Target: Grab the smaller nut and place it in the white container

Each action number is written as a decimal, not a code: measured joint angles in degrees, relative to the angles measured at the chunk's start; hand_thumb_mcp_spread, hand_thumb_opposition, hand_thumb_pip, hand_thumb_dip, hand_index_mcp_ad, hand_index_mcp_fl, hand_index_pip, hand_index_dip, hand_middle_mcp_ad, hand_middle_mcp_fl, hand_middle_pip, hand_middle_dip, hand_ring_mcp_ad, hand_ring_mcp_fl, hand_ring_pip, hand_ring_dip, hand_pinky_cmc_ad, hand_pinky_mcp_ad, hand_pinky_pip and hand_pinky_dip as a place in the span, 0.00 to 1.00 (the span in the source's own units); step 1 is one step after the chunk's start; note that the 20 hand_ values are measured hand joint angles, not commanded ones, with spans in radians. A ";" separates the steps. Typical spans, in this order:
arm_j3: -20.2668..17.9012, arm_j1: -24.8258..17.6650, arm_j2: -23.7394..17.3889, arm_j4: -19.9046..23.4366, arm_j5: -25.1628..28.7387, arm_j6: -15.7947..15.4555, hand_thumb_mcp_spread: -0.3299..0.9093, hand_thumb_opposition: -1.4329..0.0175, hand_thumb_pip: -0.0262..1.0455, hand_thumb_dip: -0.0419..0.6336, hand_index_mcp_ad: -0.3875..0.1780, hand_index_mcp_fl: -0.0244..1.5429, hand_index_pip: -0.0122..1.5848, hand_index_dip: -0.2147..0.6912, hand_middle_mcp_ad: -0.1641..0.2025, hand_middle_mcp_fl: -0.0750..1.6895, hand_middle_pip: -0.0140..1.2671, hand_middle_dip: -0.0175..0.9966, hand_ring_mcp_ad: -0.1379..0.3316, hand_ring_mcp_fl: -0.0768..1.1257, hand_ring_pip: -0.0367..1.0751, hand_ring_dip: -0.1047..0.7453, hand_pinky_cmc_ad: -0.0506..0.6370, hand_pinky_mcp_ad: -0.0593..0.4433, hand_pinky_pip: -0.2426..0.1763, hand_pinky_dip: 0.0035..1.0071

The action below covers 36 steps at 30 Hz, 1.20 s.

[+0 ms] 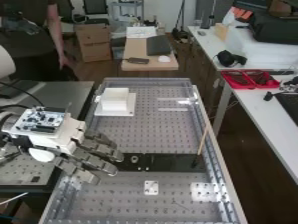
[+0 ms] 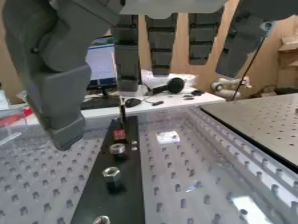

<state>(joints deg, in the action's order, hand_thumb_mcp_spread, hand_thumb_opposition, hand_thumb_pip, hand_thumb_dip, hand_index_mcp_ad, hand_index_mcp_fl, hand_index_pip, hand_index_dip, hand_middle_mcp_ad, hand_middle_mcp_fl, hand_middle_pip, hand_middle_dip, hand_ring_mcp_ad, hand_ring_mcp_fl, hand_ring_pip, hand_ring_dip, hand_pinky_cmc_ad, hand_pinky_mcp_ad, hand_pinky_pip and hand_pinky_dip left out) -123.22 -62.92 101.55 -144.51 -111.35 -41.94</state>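
Smaller nut, likely far one (image 2: 118, 148), sits on black strip (image 2: 126, 195) beyond larger nut (image 2: 112, 174), spaced apart, presumably for easy grasping. Hand (image 2: 63, 92) near, fingers straight, spread, empty, leaving closing room. White container (image 1: 115, 99) toward bench's far end.

The perforated tabletop (image 1: 149, 132) looks smooth and glossy. The nuts (image 2: 112, 174) are shiny metal, the black strip (image 2: 126, 202) smooth with a dull sheen. The white container (image 1: 115, 98), upper left of the high view, looks like smooth matt plastic; the hand (image 1: 100, 149) looks matt.
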 joint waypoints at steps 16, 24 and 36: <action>-3.60 -0.62 1.44 1.56 -0.01 -3.45 0.58 0.43 0.55 0.32 0.54 0.06 0.82 0.34 0.69 0.11 0.11 0.19 0.67 0.06 0.13 0.19 0.56 0.67 0.37 0.36; -3.96 -1.25 2.22 2.48 -0.34 -5.28 0.59 0.43 0.60 0.34 0.53 0.06 0.89 0.41 0.69 0.11 0.11 0.19 0.64 0.06 0.13 0.19 0.56 0.67 0.36 0.32; -3.78 -1.05 3.26 3.63 -0.84 -10.11 0.60 0.42 0.61 0.39 0.49 0.06 0.91 0.46 0.67 0.11 0.11 0.19 0.60 0.06 0.13 0.19 0.56 0.68 0.41 0.23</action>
<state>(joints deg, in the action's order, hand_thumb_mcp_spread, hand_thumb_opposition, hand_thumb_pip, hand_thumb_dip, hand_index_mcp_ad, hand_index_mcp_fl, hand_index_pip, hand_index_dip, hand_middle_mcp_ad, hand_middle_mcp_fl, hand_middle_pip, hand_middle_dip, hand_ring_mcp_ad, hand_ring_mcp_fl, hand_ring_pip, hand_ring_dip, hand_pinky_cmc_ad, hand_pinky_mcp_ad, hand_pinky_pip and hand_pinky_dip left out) -127.00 -63.97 104.81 -140.87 -112.18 -52.05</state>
